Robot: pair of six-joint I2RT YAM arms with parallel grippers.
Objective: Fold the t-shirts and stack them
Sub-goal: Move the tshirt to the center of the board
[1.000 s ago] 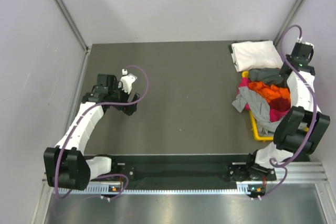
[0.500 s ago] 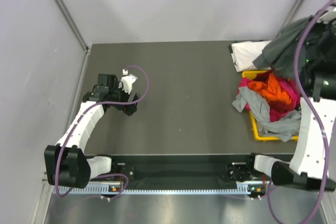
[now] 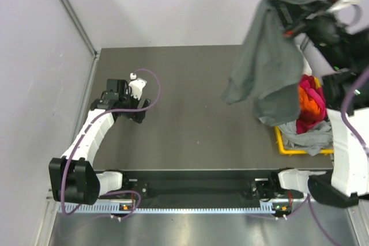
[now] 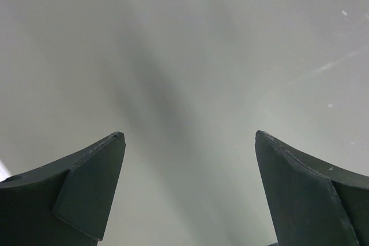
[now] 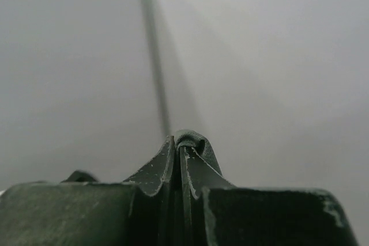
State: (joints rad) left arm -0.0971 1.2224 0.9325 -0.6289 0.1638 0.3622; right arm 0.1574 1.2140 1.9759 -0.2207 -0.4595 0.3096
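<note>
Seen from above, a dark grey t-shirt (image 3: 265, 67) hangs high over the right side of the worktop (image 3: 190, 108), held up by the right arm (image 3: 346, 142) above a yellow bin (image 3: 280, 137) heaped with an orange shirt (image 3: 309, 100), a pink shirt (image 3: 305, 122) and a light grey shirt (image 3: 307, 139), while the left arm (image 3: 92, 133) reaches over the worktop's left side. The left wrist camera shows the left fingers (image 4: 187, 136) spread wide over a plain grey surface. The right wrist camera shows the right fingers (image 5: 180, 142) pressed together on a fold of the dark grey cloth.
</note>
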